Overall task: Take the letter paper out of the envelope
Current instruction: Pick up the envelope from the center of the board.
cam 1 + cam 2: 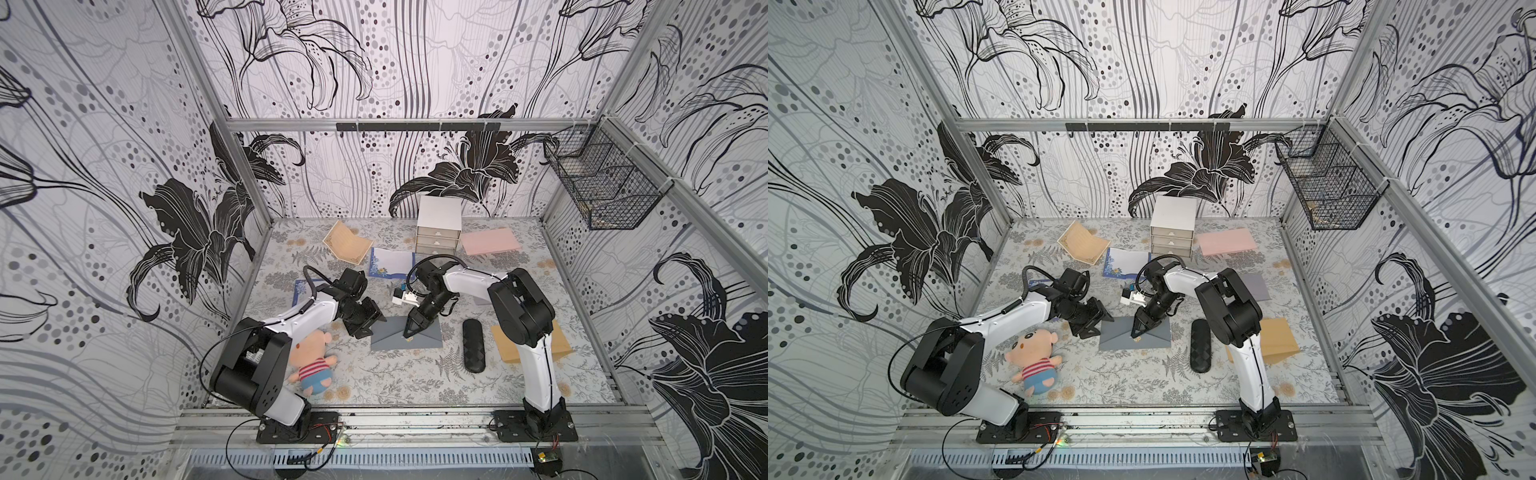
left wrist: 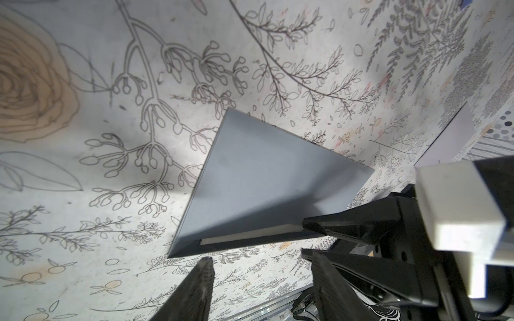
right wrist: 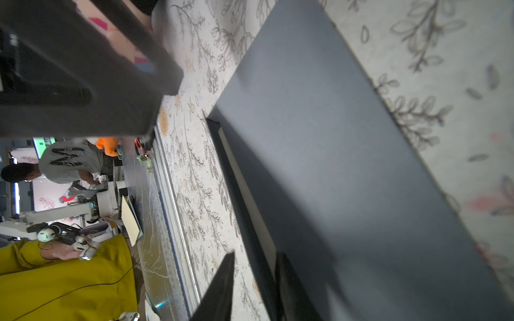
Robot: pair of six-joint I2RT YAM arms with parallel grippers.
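Paper (image 2: 250,236) was inside the envelope (image 1: 432,338). Only a pale strip showed along the open edge, in both wrist views; grey stock covered the rest.

The envelope lay flat at mid-bench (image 1: 415,374), its long side toward the front rail.

Right gripper (image 1: 409,336) was over the envelope's middle. Its fingers (image 3: 222,286) stood a narrow gap apart, one over the flap and one over bare bench just off the open edge. Could not tell whether they pinched anything.

Left gripper (image 1: 370,326) was just beside the envelope's left end, fingers spread, nothing between them. Contact with the envelope could not be made out.

Hidden or cut off:
- Tan envelope (image 1: 505,347), half under the right arm.
- Blue sheet (image 1: 300,286), mostly behind the left arm.

Edges and room:
- Doll (image 1: 311,359) lay near the front left, apart from the envelope.
- Case (image 1: 473,347) lay just right of the envelope, not touching it.
- Bare bench ran from the envelope's front edge to the rail.
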